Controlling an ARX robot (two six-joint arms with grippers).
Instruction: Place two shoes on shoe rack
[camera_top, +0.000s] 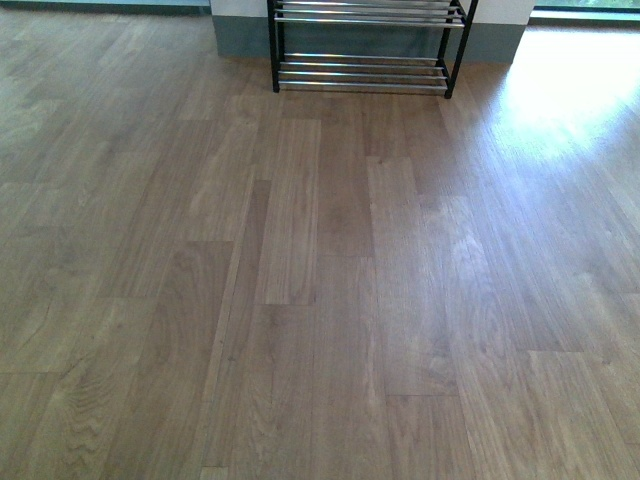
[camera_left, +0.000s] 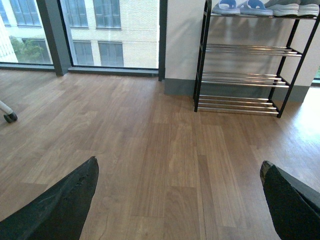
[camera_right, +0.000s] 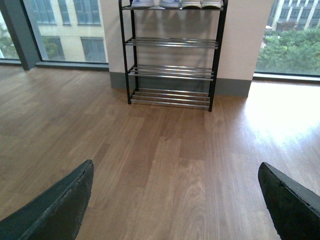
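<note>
Across bare wooden floor (camera_top: 320, 300), the far shoe rack (camera_right: 171, 55) carries the light, soft-knit shoes (camera_left: 292, 7), best pinched at the collar; both grippers (camera_left: 177, 200) (camera_right: 175, 200) gape empty.

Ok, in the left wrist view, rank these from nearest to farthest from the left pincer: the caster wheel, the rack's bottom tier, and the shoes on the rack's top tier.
1. Caster wheel, at the frame's edge on the window side.
2. Rack's bottom tier, just above the floor by the wall.
3. Shoes, on the rack's top tier, farthest.

Left pincer is open and empty.
</note>
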